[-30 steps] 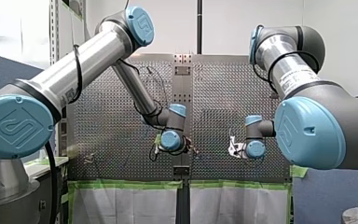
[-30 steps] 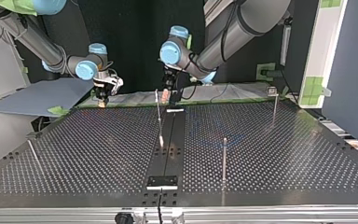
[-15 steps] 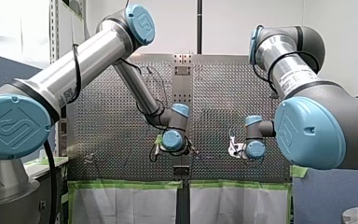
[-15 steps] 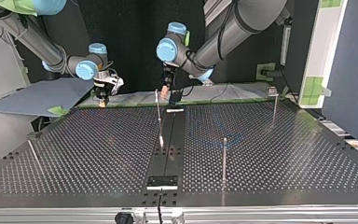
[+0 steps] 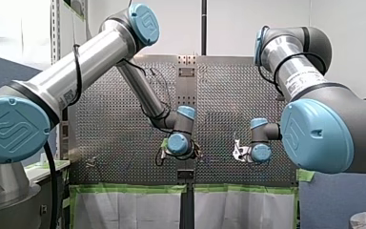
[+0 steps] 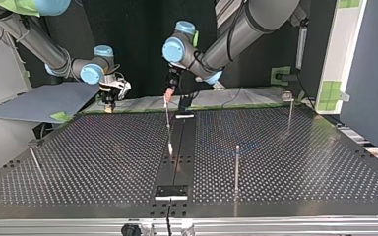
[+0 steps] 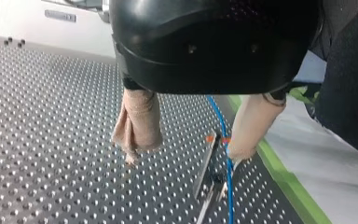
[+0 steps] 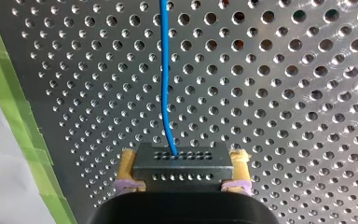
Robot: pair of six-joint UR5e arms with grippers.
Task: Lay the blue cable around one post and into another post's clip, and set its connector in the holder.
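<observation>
In the top view, the holder point(image 6: 172, 191) is sitting nearest on the counter point(image 6: 285, 162), and a thin post point(image 6: 168, 120) is standing beyond it. At the far edge, my left hand point(image 7: 184, 154) is hanging over that post with its beige pads point(image 7: 140, 121) apart, the blue cable point(image 7: 218, 116) running just beside one pad. My right hand point(image 8: 182, 161) is clamping the connector point(image 8: 182, 169), and the cable is leading away from it over the counter.

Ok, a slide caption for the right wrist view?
Right pincer shut on the connector, blue cable leading ahead over the perforated table.
</observation>
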